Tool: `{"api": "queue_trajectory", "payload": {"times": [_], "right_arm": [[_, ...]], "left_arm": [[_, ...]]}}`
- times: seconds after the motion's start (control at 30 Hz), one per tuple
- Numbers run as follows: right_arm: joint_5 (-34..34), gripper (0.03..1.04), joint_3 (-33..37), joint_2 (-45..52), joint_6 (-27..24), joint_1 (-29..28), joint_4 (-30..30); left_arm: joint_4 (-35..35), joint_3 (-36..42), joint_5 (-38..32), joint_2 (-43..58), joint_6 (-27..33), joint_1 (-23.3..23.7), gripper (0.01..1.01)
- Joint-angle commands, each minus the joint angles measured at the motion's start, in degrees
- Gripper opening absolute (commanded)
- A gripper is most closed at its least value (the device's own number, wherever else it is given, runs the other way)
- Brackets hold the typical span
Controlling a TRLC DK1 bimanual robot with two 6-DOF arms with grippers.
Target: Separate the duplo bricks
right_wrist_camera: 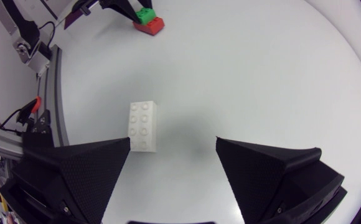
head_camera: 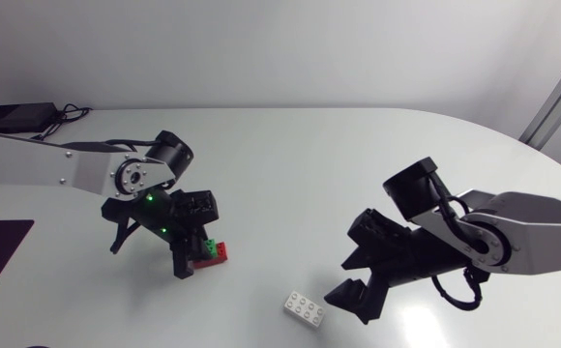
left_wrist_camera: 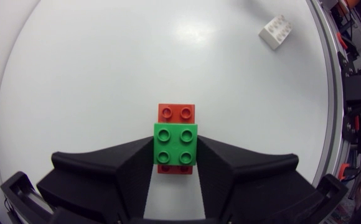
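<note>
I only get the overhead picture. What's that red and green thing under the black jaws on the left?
Observer: Two bricks: a green brick, four studs, stacked on a longer red brick.
Operator: Are the jaws gripping them?
Observer: The left wrist view shows the left jaws touching the green brick from both sides.
Operator: And the right jaws?
Observer: Open; the white brick lies ahead, off to one side, not between them.

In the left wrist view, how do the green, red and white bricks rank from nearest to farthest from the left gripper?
1. green brick, held in the left gripper.
2. red brick, under it, sticking out ahead.
3. white brick, far ahead, off to one side.
</note>
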Motion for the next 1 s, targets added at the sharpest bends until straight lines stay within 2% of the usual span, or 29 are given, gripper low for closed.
{"api": "queue_trajectory", "payload": {"times": [0.0, 0.07, 0.2, 0.4, 0.77, 0.87, 0.97], "right_arm": [[-2.4, 0.99, 2.4, -1.4, -2.7, -0.5, -2.1], [-5.2, 0.99, 4.6, -1.5, -5.0, -0.6, -5.2], [-12.0, 0.99, 8.4, -1.9, -6.9, -1.0, -7.7], [-18.2, 0.99, 11.6, -2.2, -8.5, -0.7, -8.6], [-19.2, 0.99, 10.9, -0.8, -10.2, 4.1, -6.9], [-19.2, 0.94, 10.8, -0.5, -10.1, 4.8, -6.3], [-19.2, 0.94, 11.3, -0.6, -9.9, 5.2, -6.3]], "left_arm": [[0.2, -0.4, 2.8, -4.3, 1.0, -0.3, 0.259], [-1.0, 0.2, 6.1, -6.4, 0.8, -0.3, 0.259], [-6.7, 2.1, 14.7, -9.4, 0.6, -1.6, 0.259], [-10.7, 3.6, 20.7, -10.8, -0.5, -6.6, 0.259], [-18.4, 11.7, 29.8, -6.8, -0.6, -9.0, 0.259], [-18.6, 11.9, 30.0, -5.7, -0.6, -10.3, 0.259], [-19.1, 12.1, 30.7, -4.4, -0.2, -10.6, 0.259]]}}
